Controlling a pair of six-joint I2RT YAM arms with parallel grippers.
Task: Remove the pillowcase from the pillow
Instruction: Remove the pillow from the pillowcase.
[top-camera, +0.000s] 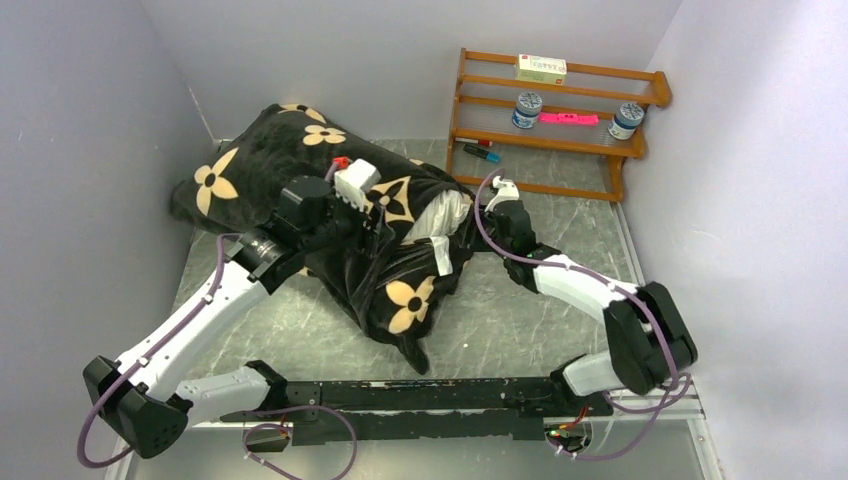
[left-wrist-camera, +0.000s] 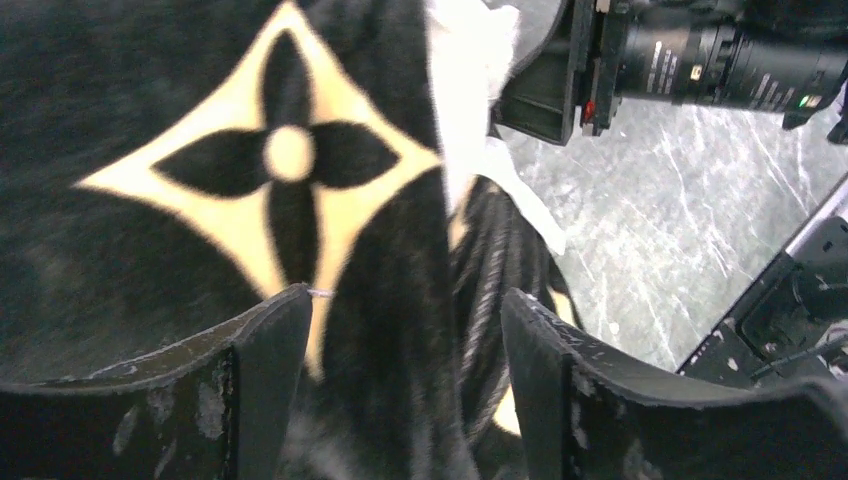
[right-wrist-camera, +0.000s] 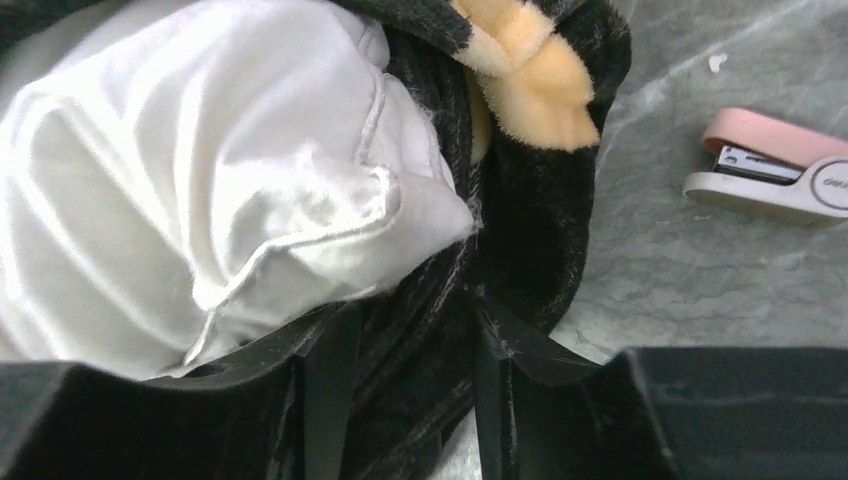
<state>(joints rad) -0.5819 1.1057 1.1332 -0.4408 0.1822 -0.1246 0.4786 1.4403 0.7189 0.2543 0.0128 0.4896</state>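
Here, found the black plush flower-printed pillowcase (top-camera: 250, 170) lying lengthwise across the grey marbled bench (top-camera: 320, 335), mouth toward the right hand (right-wrist-camera: 410, 325), easing open at its hem beside the bared plump white pillow (right-wrist-camera: 180, 180); left hand (left-wrist-camera: 405, 300) spread, pressed atop mid-cover.

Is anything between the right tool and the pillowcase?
Nothing visible. The right tool is easing open at a fold of the pillowcase at its open end, just below the exposed pillow corner. The stapler lies off to the side, apart.

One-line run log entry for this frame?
left gripper open on pillowcase | right gripper partly open on pillowcase edge at opening | pillow corner exposed, rest covered
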